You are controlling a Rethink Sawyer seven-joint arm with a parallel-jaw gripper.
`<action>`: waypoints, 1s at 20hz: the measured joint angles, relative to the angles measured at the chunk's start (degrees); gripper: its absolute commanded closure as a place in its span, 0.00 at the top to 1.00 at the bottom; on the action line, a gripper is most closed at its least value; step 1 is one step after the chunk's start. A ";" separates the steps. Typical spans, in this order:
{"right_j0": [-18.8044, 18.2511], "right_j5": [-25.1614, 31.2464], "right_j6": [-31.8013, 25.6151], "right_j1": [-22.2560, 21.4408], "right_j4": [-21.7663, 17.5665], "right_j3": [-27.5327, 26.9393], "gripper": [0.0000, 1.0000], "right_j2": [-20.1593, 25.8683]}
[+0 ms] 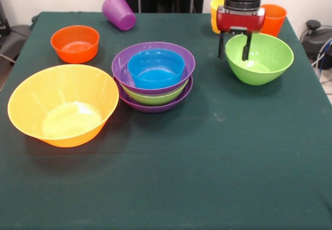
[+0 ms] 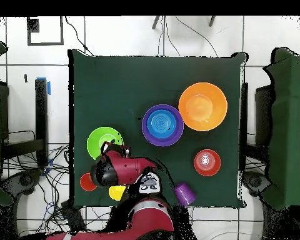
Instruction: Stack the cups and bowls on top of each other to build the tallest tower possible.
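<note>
No text, label, brand, number or sign can be read — none on anything.

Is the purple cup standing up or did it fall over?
Tipped over. The purple cup lies on its side at the table's far edge, ribbed wall showing.
</note>
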 measured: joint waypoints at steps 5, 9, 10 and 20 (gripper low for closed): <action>1.35 0.00 0.39 -0.01 0.71 0.04 1.00 -0.46; 1.67 -0.01 0.47 0.21 0.85 0.04 1.00 -0.77; 1.67 -0.01 0.47 0.36 0.85 0.04 1.00 -0.89; 1.60 -1.27 0.47 2.80 0.87 0.02 1.00 -1.63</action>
